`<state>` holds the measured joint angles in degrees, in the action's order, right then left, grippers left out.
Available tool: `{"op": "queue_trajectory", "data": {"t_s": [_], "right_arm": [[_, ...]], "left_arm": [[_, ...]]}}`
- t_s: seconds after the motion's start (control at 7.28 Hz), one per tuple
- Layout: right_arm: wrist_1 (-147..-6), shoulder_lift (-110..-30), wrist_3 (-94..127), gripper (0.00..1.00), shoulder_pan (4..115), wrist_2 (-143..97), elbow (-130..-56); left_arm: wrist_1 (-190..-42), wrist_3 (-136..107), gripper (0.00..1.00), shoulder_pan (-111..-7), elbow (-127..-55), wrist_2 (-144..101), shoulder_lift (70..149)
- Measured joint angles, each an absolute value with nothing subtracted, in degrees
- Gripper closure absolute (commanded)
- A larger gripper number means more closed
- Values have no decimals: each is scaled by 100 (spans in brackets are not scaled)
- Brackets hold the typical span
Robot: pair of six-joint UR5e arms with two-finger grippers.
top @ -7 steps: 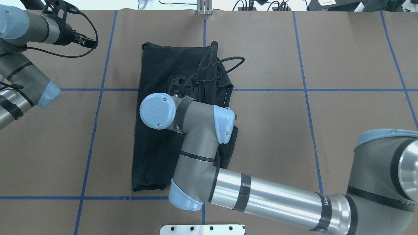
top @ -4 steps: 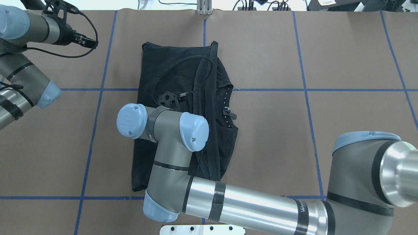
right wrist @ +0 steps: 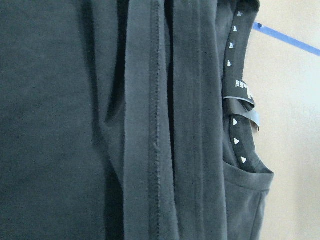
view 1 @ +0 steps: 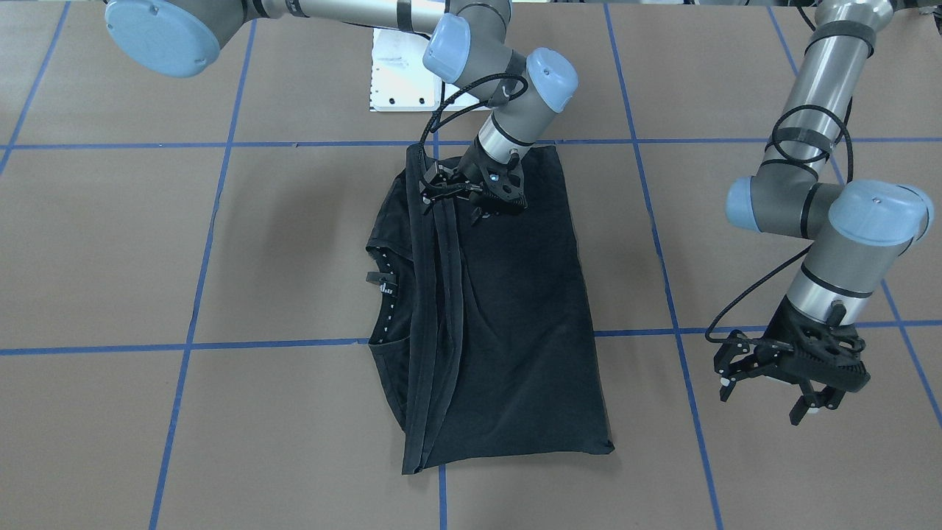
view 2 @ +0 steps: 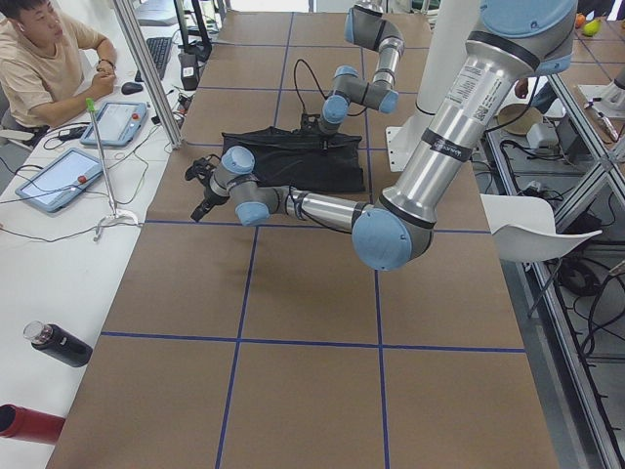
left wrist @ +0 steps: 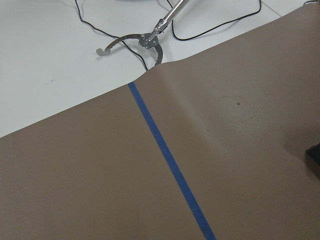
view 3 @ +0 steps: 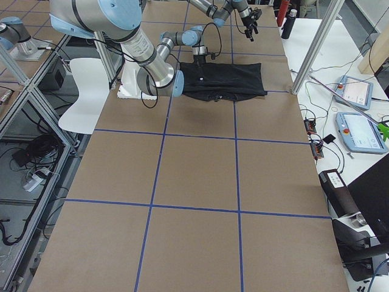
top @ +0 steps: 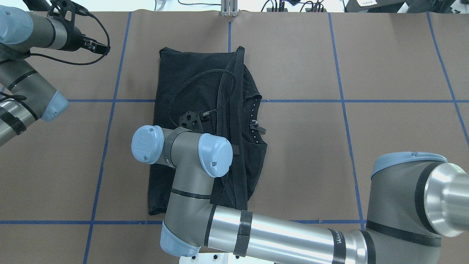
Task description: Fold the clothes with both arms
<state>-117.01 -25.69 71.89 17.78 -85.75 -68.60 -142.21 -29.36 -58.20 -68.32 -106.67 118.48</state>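
- lengthwise folds look unfinished: the black t-shirt (view 1: 515, 316) lies broad, one side folded over, directly beneath the right pincer (view 1: 455, 202), which hangs spread, gripping nothing.
- the left pincer (view 1: 769, 390), also spread and empty, hovers well apart from the shirt.
- a crosswise fold is left too, i judge.

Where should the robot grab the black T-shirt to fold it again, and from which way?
Probably the short end of the T-shirt nearest the robot, at a corner, coming straight down from above. It lies broad with one side folded over, and that end is close to the right end effector.
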Motion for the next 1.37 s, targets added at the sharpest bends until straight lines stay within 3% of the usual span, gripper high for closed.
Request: {"op": "queue_trajectory", "data": {"t_s": [0.41, 0.96, 1.37], "right_arm": [[-12055, -2818, 6856, 0, 1830, -8484, -7068], [-12714, -4431, 6440, 0, 2037, -8352, -9149], [-12633, -4810, 6482, 0, 2051, -8313, -9817]], "left_arm": [[-14221, -2936, 0, -5801, -6816, -10661, 11848], [-14221, -2946, 0, -5784, -6824, -10665, 11856], [-14221, -2974, 0, -5776, -6829, -10667, 11856]]}}
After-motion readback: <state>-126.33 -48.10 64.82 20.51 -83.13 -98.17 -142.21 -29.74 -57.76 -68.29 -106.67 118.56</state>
